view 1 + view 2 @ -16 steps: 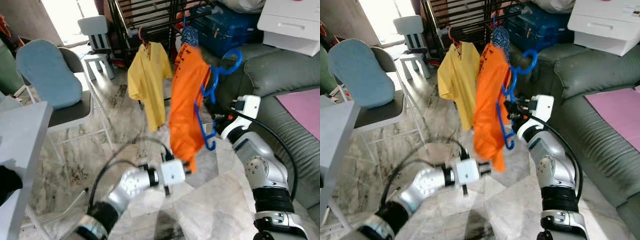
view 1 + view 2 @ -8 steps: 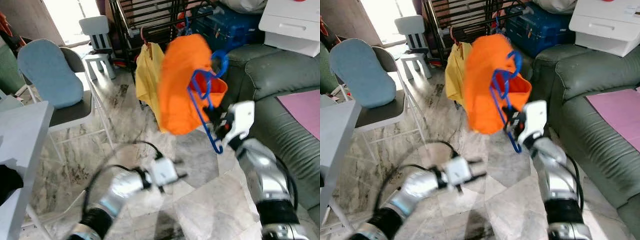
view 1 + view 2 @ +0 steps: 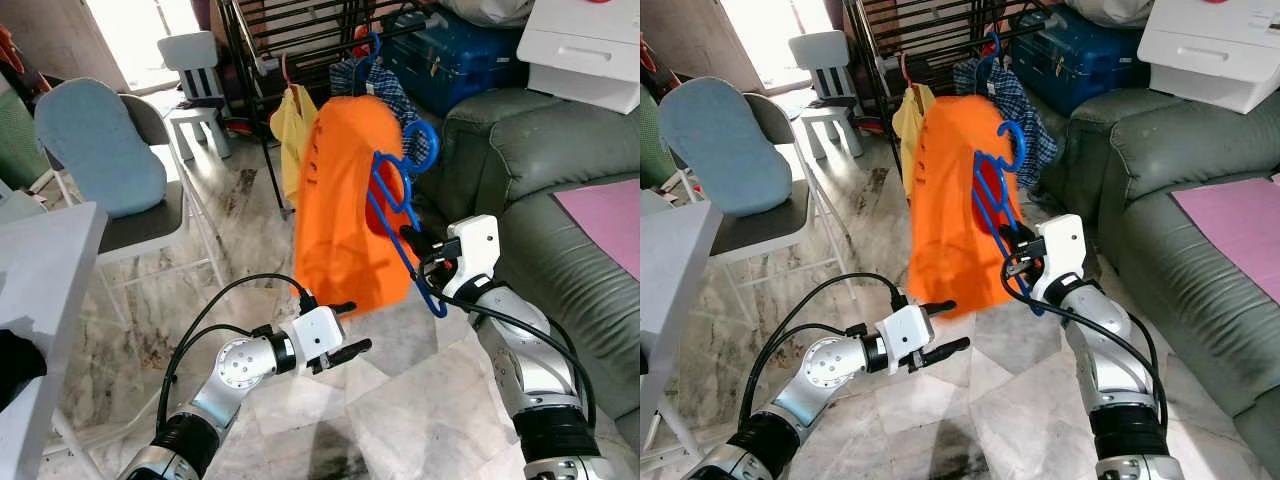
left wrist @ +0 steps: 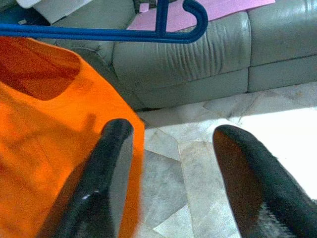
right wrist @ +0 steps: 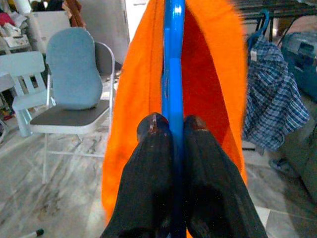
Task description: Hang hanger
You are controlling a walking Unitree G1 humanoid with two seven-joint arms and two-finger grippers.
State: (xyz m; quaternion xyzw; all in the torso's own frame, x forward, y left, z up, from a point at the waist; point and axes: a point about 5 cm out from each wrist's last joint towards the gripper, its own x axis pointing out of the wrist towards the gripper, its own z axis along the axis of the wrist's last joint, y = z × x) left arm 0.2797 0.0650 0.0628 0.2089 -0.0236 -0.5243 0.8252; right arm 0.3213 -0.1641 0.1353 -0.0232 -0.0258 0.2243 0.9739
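- The green sofa (image 3: 560, 150) takes the right side of the frame, and the marble floor (image 3: 260, 240) covers the lower part.
- A dark drying rack (image 3: 290, 40) stands at the upper centre; a yellow shirt (image 3: 288, 125) and a checked blue shirt (image 3: 395, 95) hang on it.
- A chair with a blue cushion (image 3: 100, 145) is at the upper left, and a small white chair (image 3: 190, 65) stands behind it.
- The orange shirt (image 3: 345, 200) hangs in the centre of the frame, in front of the rack, on the blue hanger (image 3: 400, 215). The hanger hook seems free of the rack, but the view is not clear there.
- The right claw (image 5: 168, 131), right of centre, is closed tight on the hanger's blue bar.
- The left claw (image 4: 171, 144), at the lower centre, is spread wide and holds nothing; one finger (image 4: 111, 148) is just beside the shirt's lower edge.
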